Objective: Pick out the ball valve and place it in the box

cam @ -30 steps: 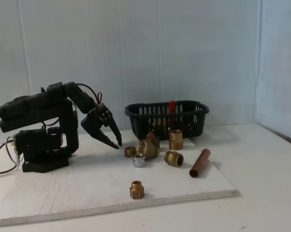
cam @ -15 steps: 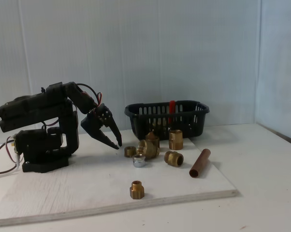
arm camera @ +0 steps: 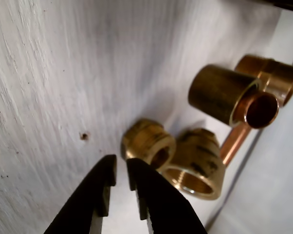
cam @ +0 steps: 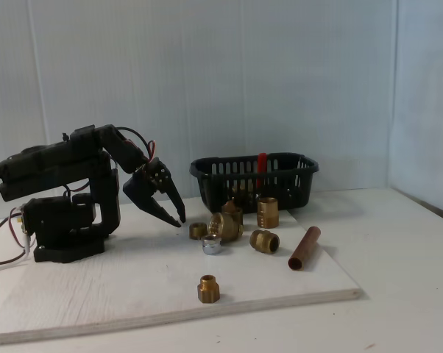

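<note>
The claw (cam: 179,220) hangs low over the white board (cam: 96,287), its fingers nearly together and holding nothing — in the wrist view only a thin gap parts the tips (arm camera: 119,168). The ball valve's red lever (cam: 262,169) stands up inside the box (cam: 288,163) at the back, while loose brass fittings (cam: 225,226) and a copper pipe piece (cam: 304,248) lie on the board.

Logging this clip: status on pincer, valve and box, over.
Pincer nearly shut, empty, low over the board. Ball valve in the box, red handle showing through slots. Loose brass fittings just ahead of the tips.
</note>
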